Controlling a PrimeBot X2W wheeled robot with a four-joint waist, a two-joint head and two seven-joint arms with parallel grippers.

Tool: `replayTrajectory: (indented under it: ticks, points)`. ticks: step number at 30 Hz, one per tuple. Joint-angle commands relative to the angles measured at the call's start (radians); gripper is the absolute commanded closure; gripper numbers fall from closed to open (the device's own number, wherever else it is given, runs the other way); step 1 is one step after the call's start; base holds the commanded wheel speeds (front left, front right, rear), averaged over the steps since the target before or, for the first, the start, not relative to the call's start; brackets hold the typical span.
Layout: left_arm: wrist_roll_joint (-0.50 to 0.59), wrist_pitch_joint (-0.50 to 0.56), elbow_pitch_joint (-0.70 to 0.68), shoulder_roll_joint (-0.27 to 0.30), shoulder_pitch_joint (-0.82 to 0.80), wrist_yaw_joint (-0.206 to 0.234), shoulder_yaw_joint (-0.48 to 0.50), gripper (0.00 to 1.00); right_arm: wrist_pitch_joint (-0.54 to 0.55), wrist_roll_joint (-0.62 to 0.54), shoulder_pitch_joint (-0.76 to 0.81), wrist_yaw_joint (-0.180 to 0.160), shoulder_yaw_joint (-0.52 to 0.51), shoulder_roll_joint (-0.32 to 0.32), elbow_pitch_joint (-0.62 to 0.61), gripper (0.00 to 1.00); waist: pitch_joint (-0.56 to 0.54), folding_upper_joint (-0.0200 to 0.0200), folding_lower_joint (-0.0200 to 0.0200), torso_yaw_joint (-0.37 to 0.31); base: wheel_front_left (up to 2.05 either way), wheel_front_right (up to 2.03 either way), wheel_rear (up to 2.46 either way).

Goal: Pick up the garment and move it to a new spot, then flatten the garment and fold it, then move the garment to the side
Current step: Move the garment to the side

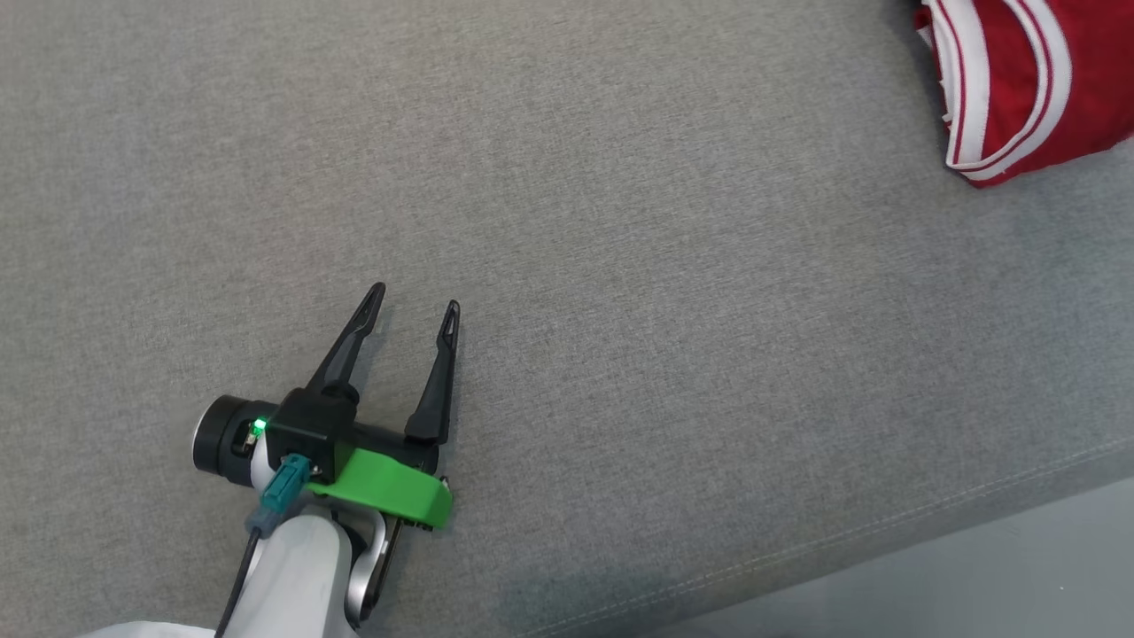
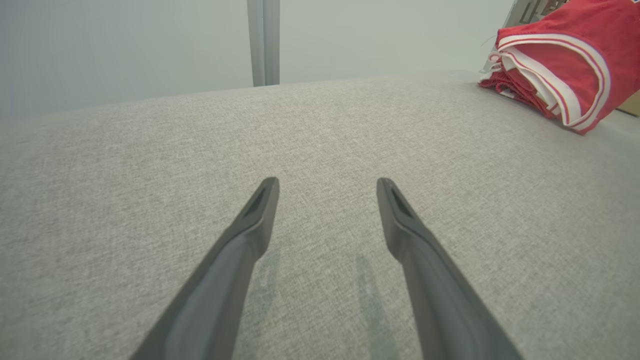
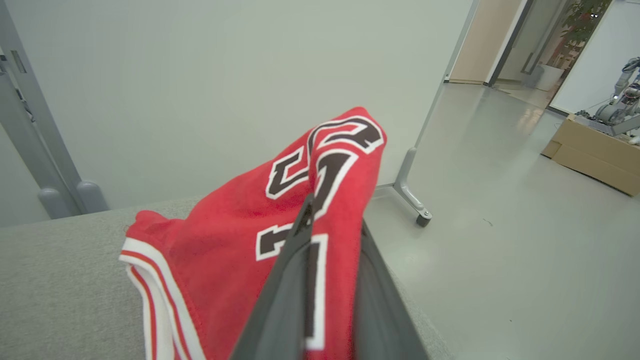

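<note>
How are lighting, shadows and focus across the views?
Head view: soft even light, faint shadow under the open left gripper on the grey woven fabric surface. Left wrist view: the surface's far edge bows. Right wrist view: right gripper, shut on the red white-trimmed jersey, looks soft; the grey floor shows sheen.

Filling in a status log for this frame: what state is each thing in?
garment: folded, partly lifted, at the right end of the grey surface.
left end effector: open, empty, over the bare surface.
right end effector: shut on the garment.
</note>
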Motion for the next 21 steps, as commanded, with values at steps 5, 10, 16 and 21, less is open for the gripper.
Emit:
replayTrajectory:
  ticks: [5, 10, 16, 21]
  points:
    - [0.000, 0.000, -0.007, 0.016, -0.028, -0.002, -0.002, 0.00, -0.002, -0.164, -0.016, -0.002, -0.180, 0.007, -0.043, 0.00, 0.055, -0.0001, -0.0001, 0.061, 0.00, 0.00, 0.00]
    - [0.002, 0.000, -0.003, 0.015, -0.031, -0.002, 0.006, 0.00, -0.002, -0.262, 0.027, -0.002, -0.262, 0.083, -0.164, 0.00, 0.051, -0.0001, -0.0001, 0.070, 0.00, 0.00, 0.00]
    - [-0.004, 0.000, 0.007, 0.002, -0.006, -0.002, 0.041, 0.00, -0.002, -0.234, 0.143, -0.002, -0.110, 0.216, -0.307, 0.00, -0.001, -0.0001, -0.0001, 0.081, 0.00, 0.00, 0.00]
    - [-0.003, 0.000, 0.022, -0.005, 0.018, 0.004, 0.087, 0.00, -0.002, -0.125, 0.289, -0.002, 0.076, 0.257, -0.396, 0.00, -0.060, -0.0001, -0.0001, 0.099, 0.00, 0.00, 0.00]
